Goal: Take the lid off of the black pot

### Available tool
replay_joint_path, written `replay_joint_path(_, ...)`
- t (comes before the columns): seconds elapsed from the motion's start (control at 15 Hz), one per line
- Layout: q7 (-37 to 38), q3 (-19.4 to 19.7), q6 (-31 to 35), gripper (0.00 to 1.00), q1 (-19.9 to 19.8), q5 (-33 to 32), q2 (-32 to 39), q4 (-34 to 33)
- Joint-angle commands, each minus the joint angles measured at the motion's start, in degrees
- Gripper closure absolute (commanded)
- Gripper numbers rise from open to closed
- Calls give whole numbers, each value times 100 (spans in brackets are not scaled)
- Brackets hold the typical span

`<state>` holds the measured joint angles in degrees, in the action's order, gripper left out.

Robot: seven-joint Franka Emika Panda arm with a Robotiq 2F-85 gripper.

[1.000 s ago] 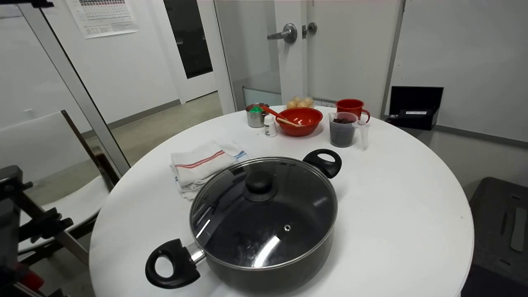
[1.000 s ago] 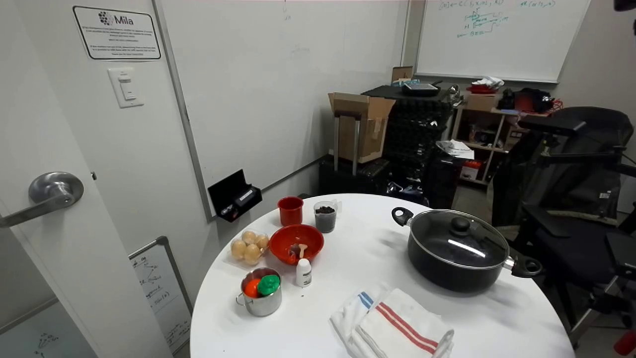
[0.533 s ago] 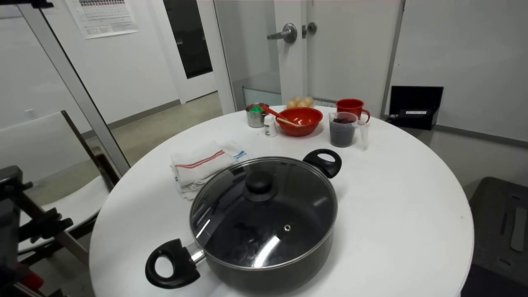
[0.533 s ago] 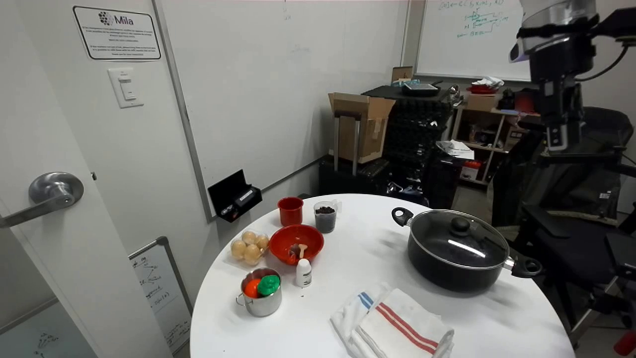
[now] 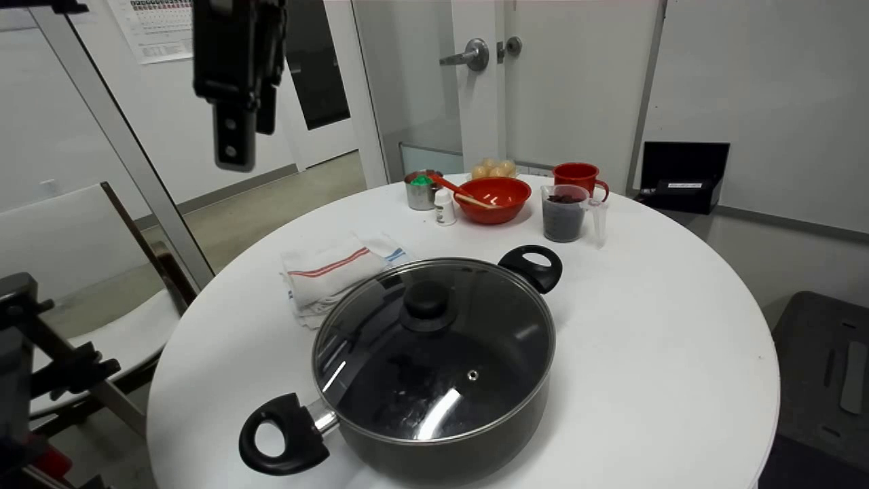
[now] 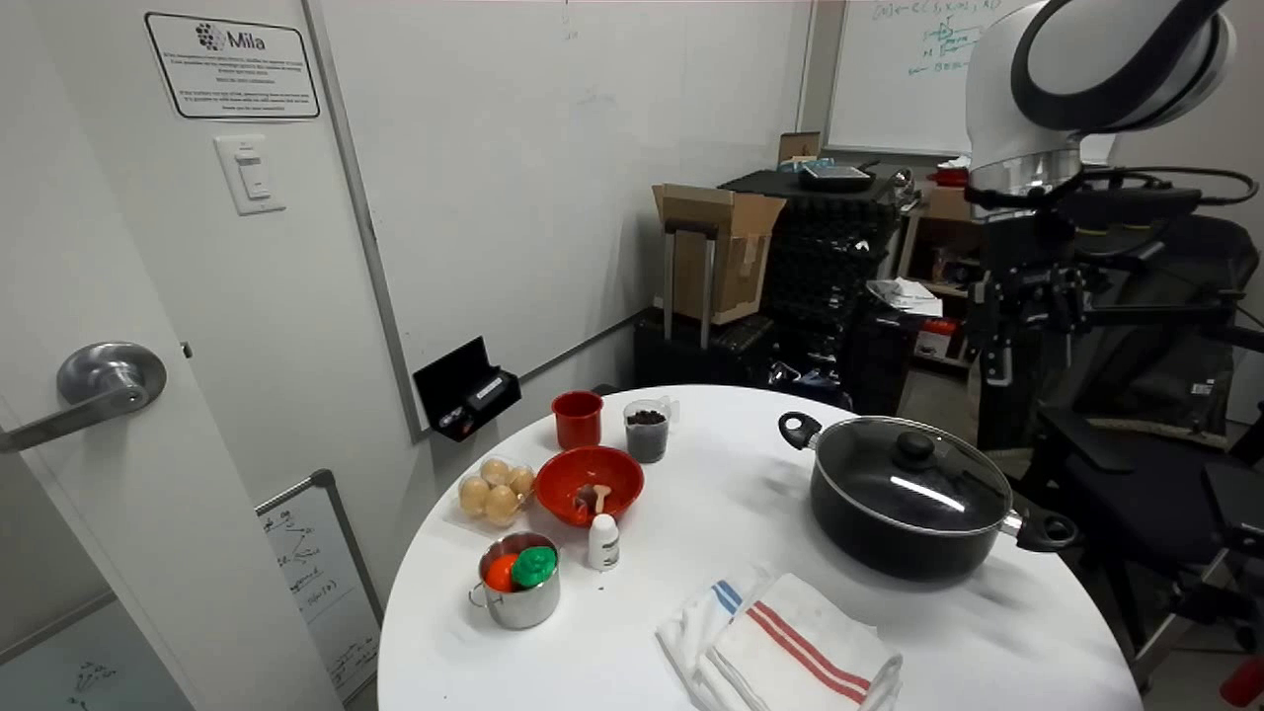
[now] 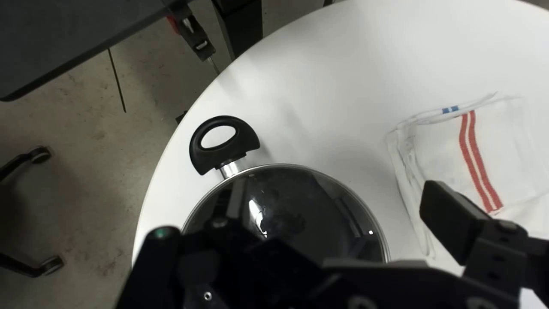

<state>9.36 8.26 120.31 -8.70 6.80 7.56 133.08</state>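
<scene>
The robot's arm (image 6: pixel 1081 64) is white and rounded, with a broad black band (image 6: pixel 1108 107) and, below, a shiny silver collar (image 6: pixel 1027 175). A dark cable (image 6: pixel 1195 171) loops out beside it. The gripper (image 6: pixel 1033 361) is black and angular; one blocky finger (image 5: pixel 233 138) carries two round, pale screws (image 5: pixel 231 151).

On the white table (image 6: pixel 721 533), a red bowl (image 5: pixel 492 215), red mug (image 6: pixel 578 423), white bottle (image 6: pixel 603 545) and striped cloth (image 6: pixel 790 647)

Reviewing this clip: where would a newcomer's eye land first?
Likely the black pot, its glass lid on, at the near side of the white table in an exterior view. The red bowl and red mug stand out beyond it. Next is the gripper, open in midair, clear of the lid.
</scene>
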Motion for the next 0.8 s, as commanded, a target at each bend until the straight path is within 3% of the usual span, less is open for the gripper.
replay_joint_path(0.0,297,50,343,0,-14,153,659,-306)
replay_joint_path(0.73,1509,249,1096,0,119,71,2239,-1270)
